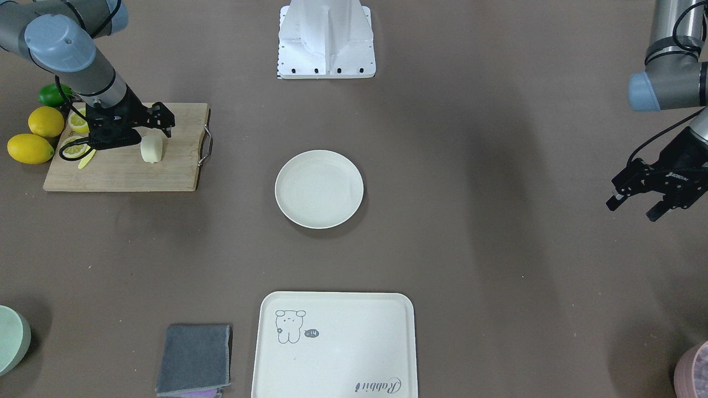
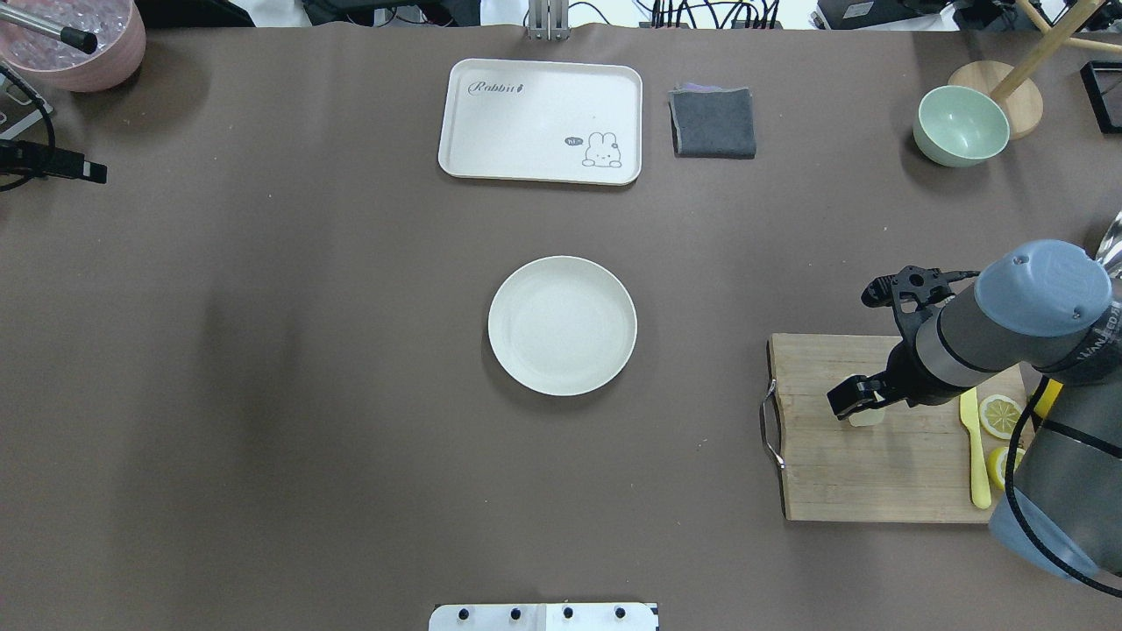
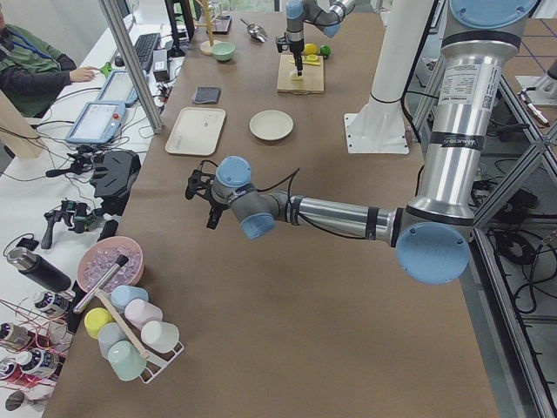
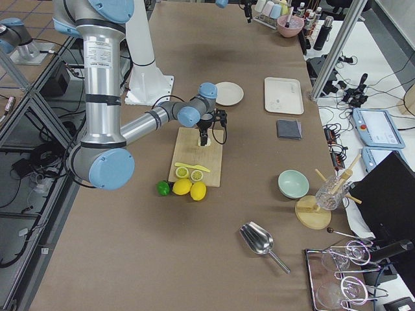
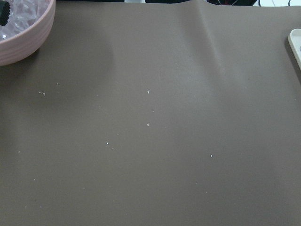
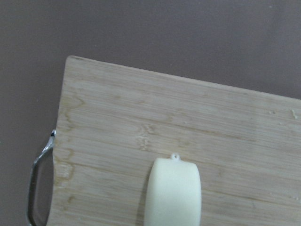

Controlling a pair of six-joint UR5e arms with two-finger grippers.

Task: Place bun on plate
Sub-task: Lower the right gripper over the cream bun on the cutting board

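Observation:
The bun (image 1: 151,149), a small cream-white lump, lies on a wooden cutting board (image 1: 121,174). In the right wrist view the bun (image 6: 173,193) sits at the bottom centre with no finger showing around it. My right gripper (image 1: 146,135) hovers just over it, open, with its fingers spread apart and not touching it. From overhead the right gripper (image 2: 863,346) hides most of the bun (image 2: 866,418). The round off-white plate (image 1: 319,189) stands bare mid-table, also plate (image 2: 562,325). My left gripper (image 1: 633,207) hangs open over bare table far from both.
Lemons (image 1: 30,148), lemon slices (image 2: 999,414) and a yellow knife (image 2: 973,447) lie on or beside the board. A cream tray (image 1: 334,342), grey cloth (image 1: 194,359), green bowl (image 2: 960,125) and pink bowl (image 2: 70,44) line the far edge.

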